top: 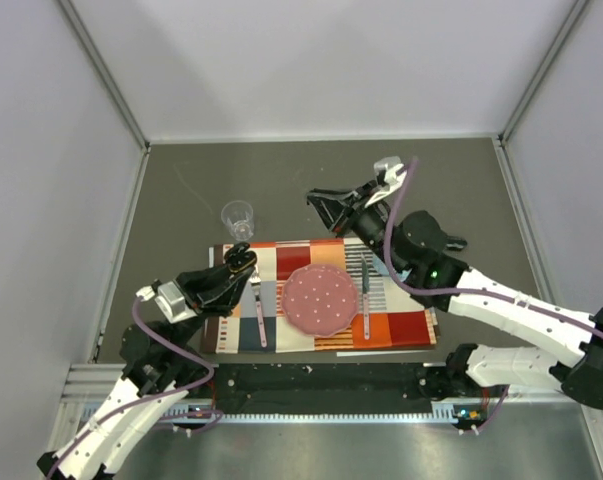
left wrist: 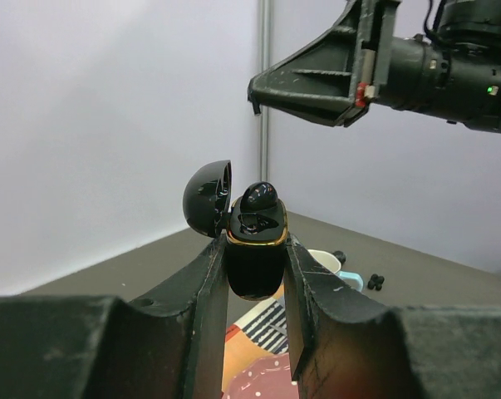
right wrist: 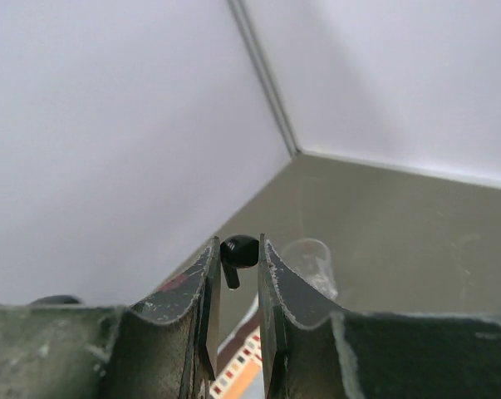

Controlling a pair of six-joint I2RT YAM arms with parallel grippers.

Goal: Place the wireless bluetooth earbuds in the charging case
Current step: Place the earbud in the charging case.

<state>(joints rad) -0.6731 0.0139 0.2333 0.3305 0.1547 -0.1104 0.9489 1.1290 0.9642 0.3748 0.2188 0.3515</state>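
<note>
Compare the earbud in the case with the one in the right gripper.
The cased earbud sits in the open charging case, which the left gripper clamps; the held earbud is pinched between the fingers of the right gripper. The cased earbud shows only its rounded top; the held earbud shows a short stem. Both are small and glossy black.

Overhead looks down from behind; wrists look level, close; placemat (top: 406, 327) shared.

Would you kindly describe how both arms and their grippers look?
The left arm and right arm have white shells, black joints and a purple cable each. The left gripper and right gripper are black, with tapering, scuffed fingers. A green light glows on the right arm.
</note>
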